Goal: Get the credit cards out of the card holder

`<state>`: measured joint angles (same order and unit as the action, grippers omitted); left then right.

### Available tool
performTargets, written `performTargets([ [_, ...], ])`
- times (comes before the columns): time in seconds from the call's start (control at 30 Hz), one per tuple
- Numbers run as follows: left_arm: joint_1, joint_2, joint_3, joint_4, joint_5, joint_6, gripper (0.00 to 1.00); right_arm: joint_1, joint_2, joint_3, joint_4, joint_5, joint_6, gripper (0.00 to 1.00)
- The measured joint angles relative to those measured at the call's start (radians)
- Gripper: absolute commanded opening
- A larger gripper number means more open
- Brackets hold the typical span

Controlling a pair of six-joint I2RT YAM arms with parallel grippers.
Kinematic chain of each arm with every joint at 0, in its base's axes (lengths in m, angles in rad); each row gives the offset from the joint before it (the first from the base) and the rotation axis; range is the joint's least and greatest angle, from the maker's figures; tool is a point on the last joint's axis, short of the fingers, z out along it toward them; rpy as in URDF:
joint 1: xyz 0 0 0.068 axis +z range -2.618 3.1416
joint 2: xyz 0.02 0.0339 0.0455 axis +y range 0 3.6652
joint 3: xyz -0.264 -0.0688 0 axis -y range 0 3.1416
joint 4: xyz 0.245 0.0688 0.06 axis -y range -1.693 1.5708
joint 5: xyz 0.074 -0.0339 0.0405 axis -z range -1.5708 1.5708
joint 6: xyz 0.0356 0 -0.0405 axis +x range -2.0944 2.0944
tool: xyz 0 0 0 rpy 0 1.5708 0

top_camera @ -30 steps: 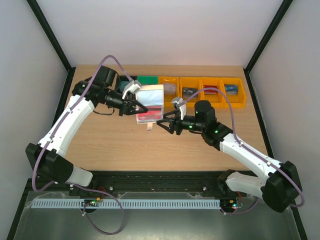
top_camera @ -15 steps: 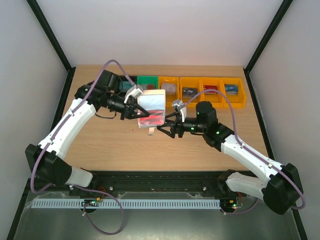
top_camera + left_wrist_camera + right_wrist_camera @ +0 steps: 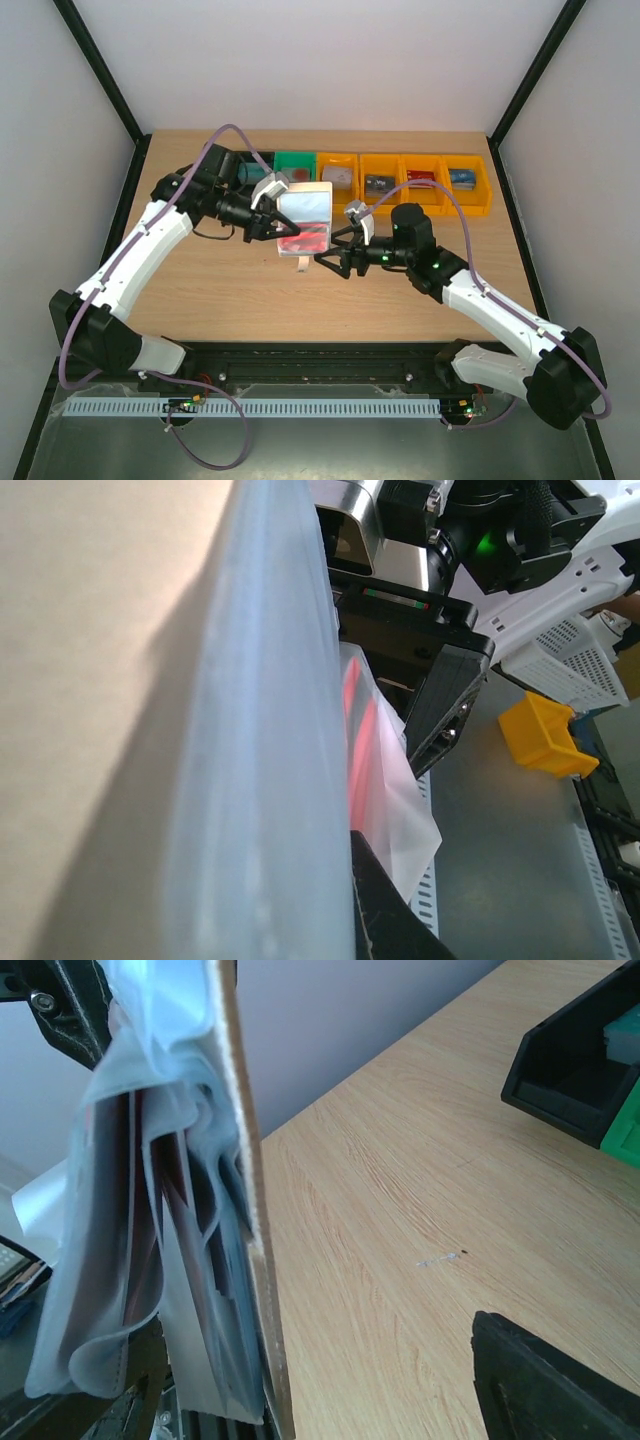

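The card holder [image 3: 305,205] hangs in the air over the table's middle, white cover outward, with my left gripper [image 3: 272,222] shut on its left edge. A red credit card [image 3: 305,240] shows through its lower sleeve. In the left wrist view the pale cover [image 3: 260,730] fills the left half of the frame, with red cards [image 3: 358,750] behind it and one of my fingers [image 3: 385,920] pressed against it. My right gripper [image 3: 335,262] stands open at the holder's lower right corner. In the right wrist view the holder [image 3: 240,1210] hangs edge-on between the spread fingers [image 3: 540,1380], its sleeves [image 3: 150,1210] fanned apart.
Along the table's [image 3: 250,290] far edge runs a row of bins: a black one [image 3: 246,172] mostly behind the left arm, a green one [image 3: 294,160] and several orange ones [image 3: 420,180] holding cards. The black bin [image 3: 580,1070] also appears in the right wrist view.
My right gripper's jaws have spread wider and it has dropped slightly toward the holder's lower corner. The left gripper has carried the holder a little toward the table's near edge.
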<state>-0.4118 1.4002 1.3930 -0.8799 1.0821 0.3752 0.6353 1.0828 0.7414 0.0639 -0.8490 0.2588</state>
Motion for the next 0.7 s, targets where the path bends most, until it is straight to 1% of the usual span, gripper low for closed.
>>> performTargets([
  [0.2, -0.009, -0.003, -0.003, 0.004, 0.007, 0.002, 0.02, 0.000, -0.031, 0.000, -0.016, -0.006, -0.002, 0.87],
  [0.37, -0.016, -0.014, -0.003, 0.007, 0.049, 0.006, 0.02, 0.001, -0.080, 0.000, -0.013, -0.007, 0.001, 0.85],
  [0.7, -0.015, -0.021, -0.003, 0.013, 0.075, 0.035, 0.02, -0.022, -0.090, 0.000, -0.003, -0.034, 0.078, 0.80],
])
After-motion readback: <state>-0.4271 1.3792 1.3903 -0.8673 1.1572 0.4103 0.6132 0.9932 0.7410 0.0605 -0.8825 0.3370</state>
